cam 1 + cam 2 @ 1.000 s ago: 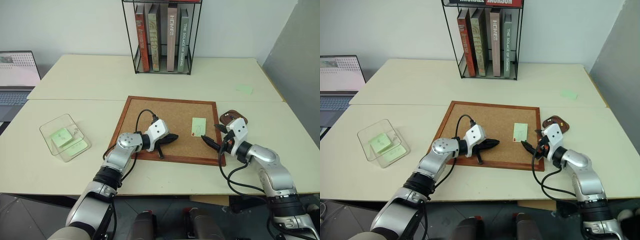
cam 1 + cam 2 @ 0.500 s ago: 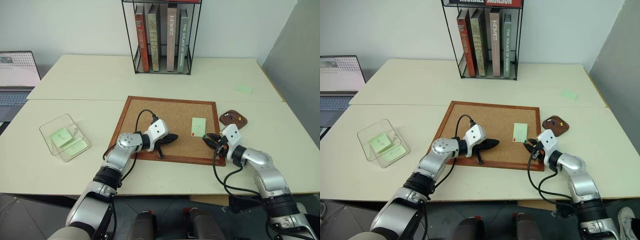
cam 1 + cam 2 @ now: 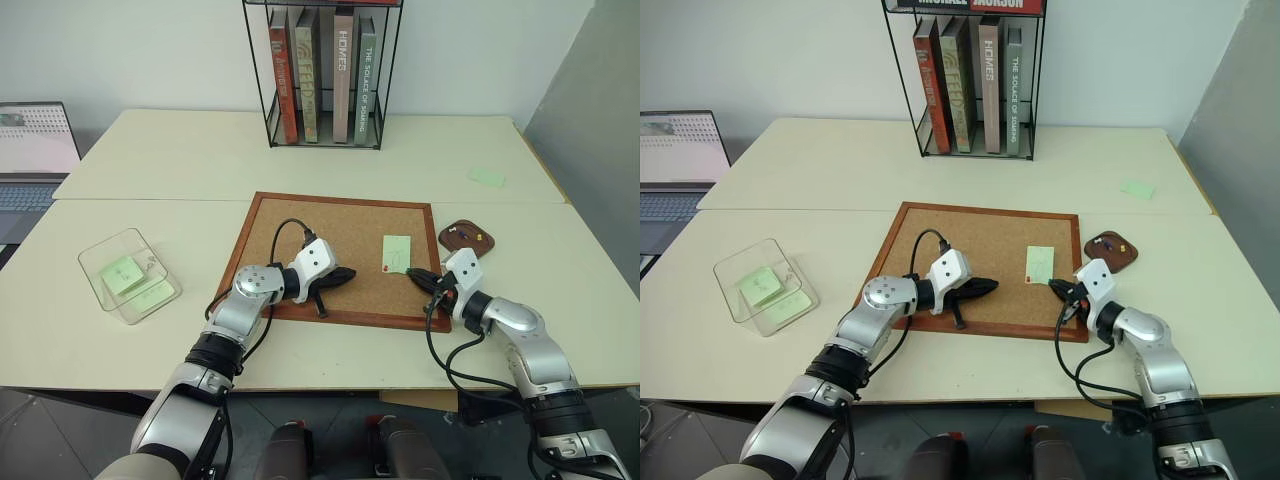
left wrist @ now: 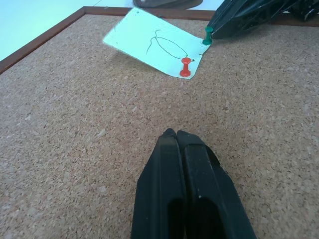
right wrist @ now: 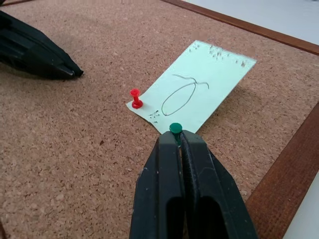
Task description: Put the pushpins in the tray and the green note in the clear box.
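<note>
The green note [image 3: 397,253], with a pen loop drawn on it, lies pinned on the corkboard [image 3: 300,225]. A red pushpin [image 5: 134,98] stands in its near corner. My right gripper [image 5: 175,135] is shut on a green pushpin [image 5: 175,128] at the note's other near corner. To the right of the board sits the dark wooden tray [image 3: 468,245], holding tiny coloured pins. The clear box [image 3: 150,258] stands far left with pale green slips inside. My left gripper [image 4: 175,133] is shut and empty, resting on the cork left of the note.
A wire rack of books [image 3: 325,75] stands at the back centre and a laptop [image 3: 30,150] at the far left. A loose green slip [image 3: 488,177] lies on the far right of the table.
My right gripper's fingers have gone from open to shut on the green pushpin at the note's corner. The left arm has not moved.
</note>
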